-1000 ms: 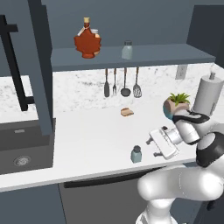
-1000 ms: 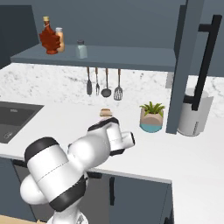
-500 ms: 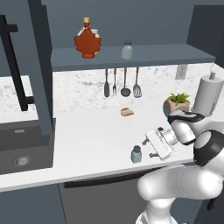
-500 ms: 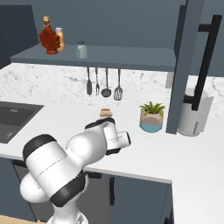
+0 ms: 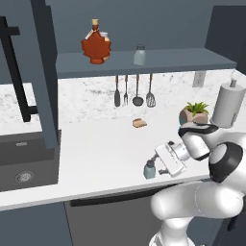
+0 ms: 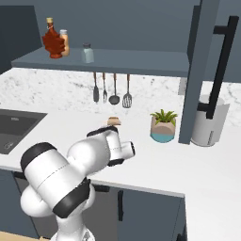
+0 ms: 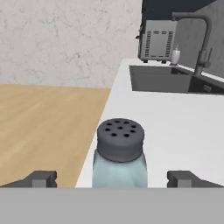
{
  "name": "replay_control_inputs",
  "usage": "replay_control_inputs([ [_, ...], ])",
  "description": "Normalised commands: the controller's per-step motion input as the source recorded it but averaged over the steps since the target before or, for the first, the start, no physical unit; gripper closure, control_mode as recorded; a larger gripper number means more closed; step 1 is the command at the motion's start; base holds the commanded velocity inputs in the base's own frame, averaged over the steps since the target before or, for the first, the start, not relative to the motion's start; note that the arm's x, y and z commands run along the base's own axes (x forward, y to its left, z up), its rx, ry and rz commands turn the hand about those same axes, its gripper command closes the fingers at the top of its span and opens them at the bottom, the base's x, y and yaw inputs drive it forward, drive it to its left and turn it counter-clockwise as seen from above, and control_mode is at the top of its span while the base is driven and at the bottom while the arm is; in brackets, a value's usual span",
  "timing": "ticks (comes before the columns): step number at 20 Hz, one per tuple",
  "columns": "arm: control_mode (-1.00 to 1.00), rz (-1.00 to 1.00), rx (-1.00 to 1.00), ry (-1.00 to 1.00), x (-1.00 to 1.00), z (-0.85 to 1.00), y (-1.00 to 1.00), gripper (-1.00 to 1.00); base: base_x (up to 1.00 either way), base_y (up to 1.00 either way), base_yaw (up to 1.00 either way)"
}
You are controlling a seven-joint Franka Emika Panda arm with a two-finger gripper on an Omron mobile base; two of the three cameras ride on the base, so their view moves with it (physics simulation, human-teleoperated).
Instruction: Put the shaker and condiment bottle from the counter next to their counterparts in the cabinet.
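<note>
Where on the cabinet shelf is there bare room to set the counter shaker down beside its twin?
The shelf lies bare right of the twin shaker, out to its end, and there is a narrower gap between it and the maple bottle. The left end is crowded: the maple bottle stands against the orange bottle. The counter shaker sits between open fingers.

A rendered home kitchen: a white counter [image 5: 96, 158] with a sunken sink [image 5: 24, 166], utensils [image 5: 132, 91] hanging on the marble backsplash, a slate-blue wall cabinet [image 5: 158, 60], and a paper towel roll [image 5: 226, 103].
</note>
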Motion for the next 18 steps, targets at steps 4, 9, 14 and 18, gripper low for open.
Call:
replay_control_inputs([
  [4,-1.00,0.00,-0.02,0.04,0.00,-0.16,0.11,-1.00,0.00,0.00,0.00],
  [9,-1.00,0.00,0.00,0.03,0.00,-0.16,0.11,-1.00,0.00,0.00,0.00],
  [14,-1.00,0.00,0.00,0.01,0.00,-0.15,0.15,-1.00,0.00,0.00,0.00],
  [18,-1.00,0.00,0.00,0.00,0.00,-0.07,0.22,1.00,0.00,0.00,0.00],
])
